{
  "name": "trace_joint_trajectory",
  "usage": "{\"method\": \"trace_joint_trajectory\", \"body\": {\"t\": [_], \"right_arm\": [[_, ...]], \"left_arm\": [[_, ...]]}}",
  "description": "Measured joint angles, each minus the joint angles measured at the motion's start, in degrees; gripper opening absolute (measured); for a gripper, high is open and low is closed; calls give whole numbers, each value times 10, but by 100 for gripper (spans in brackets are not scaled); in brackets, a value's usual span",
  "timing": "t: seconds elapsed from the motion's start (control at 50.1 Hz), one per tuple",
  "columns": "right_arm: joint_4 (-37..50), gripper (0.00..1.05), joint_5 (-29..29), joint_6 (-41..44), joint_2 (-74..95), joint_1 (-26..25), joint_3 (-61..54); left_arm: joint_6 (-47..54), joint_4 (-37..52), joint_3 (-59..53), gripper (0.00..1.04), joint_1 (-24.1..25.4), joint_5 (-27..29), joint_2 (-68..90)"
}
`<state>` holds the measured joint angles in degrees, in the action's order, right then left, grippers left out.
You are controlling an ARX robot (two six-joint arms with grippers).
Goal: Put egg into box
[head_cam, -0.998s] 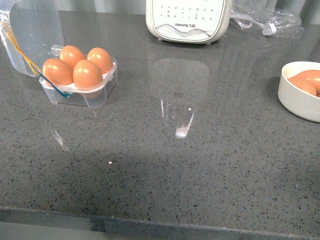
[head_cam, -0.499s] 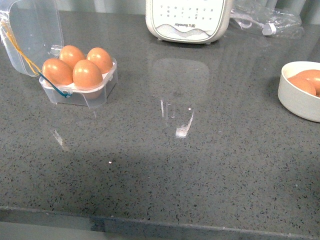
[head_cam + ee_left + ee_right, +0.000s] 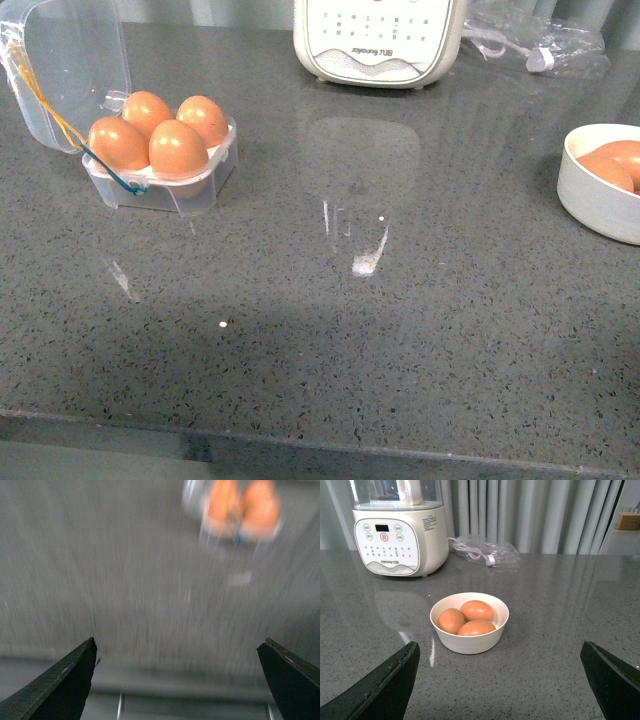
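**Counter from the robot's front, read left to right.** At 10 o'clock stands the box (image 3: 160, 190). Its clear lid (image 3: 70, 70) is tipped back and upright, which leaves the cells open from above, and a yellow band (image 3: 35, 90) runs across the lid. All four cells hold brown eggs, among them the egg (image 3: 178, 147) in the front cell. Which of the four is the task's own cannot be told.

At 12 o'clock is a white appliance (image 3: 378, 40), and at 1 o'clock a crumpled plastic bag (image 3: 540, 45). At 3 o'clock the white bowl (image 3: 590, 200) holds the spare eggs (image 3: 476, 610), probably so they cannot roll.

Neither arm shows in the front view. The left gripper (image 3: 178, 641), seen in a blurred wrist view, has its jaws spread wide and empty, well apart from the box. The right gripper (image 3: 500, 644) is likewise spread and empty, facing the bowl. With no cell free, the task appears finished.
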<state>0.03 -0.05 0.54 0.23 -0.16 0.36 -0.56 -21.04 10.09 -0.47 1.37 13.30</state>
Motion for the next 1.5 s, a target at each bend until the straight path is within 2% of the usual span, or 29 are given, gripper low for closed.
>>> {"method": "trace_joint_trajectory", "body": {"t": [0.08,0.18,0.359,0.539,0.798,1.118,1.497], "right_arm": [[0,97,0,0,0,0,0],[0,97,0,0,0,0,0],[0,97,0,0,0,0,0],[0,97,0,0,0,0,0],[0,97,0,0,0,0,0],[0,97,0,0,0,0,0],[0,97,0,0,0,0,0]], "left_arm": [[-1,-84,32,98,2,-1,77],[-1,-96,36,98,9,-10,118],[5,-1,80,98,23,-25,189],[24,158,139,98,57,-49,344],[55,275,225,98,80,-41,500],[115,369,305,98,111,18,646],[120,385,377,98,67,38,733]]}}
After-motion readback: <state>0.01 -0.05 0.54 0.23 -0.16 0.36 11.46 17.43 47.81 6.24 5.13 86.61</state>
